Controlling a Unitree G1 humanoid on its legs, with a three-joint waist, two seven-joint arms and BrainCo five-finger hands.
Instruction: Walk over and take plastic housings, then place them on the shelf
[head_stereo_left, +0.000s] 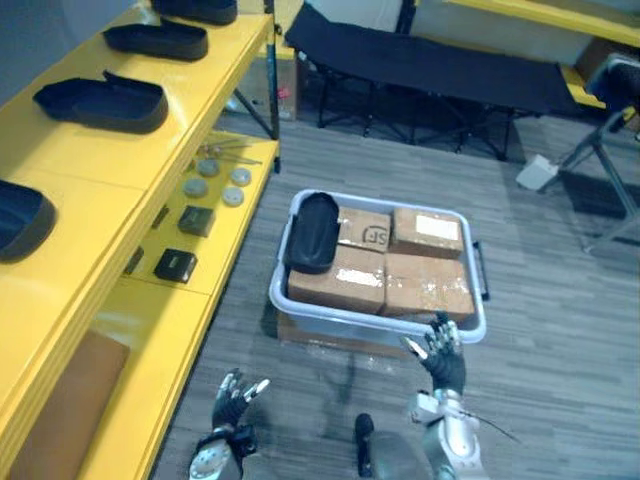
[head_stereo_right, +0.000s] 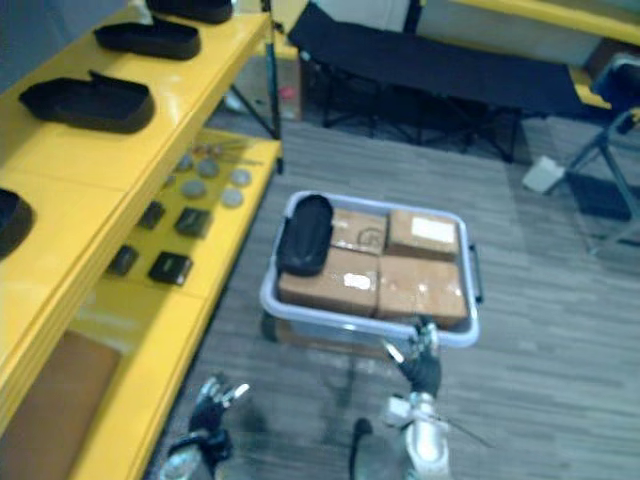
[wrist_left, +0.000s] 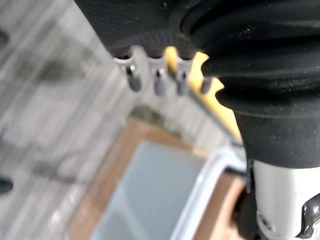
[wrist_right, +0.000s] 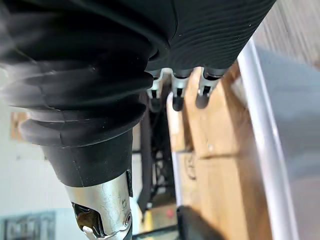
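Both hands empty, low in the frame, before the bin.
At lower left the left hand (head_stereo_left: 232, 397) showed released, spread fingers above the floor. The right hand (head_stereo_left: 443, 355), lower centre-right, held straight fingers at the bin's (head_stereo_left: 380, 321) near rim; contact unclear. One black housing (head_stereo_left: 313, 232) lay on cardboard boxes (head_stereo_left: 430, 285) in the bin's far left corner, well apart from both hands. More housings (head_stereo_left: 103, 102) sat on the yellow shelf (head_stereo_left: 90, 170) at upper left, two of them cut off by the frame's edges.
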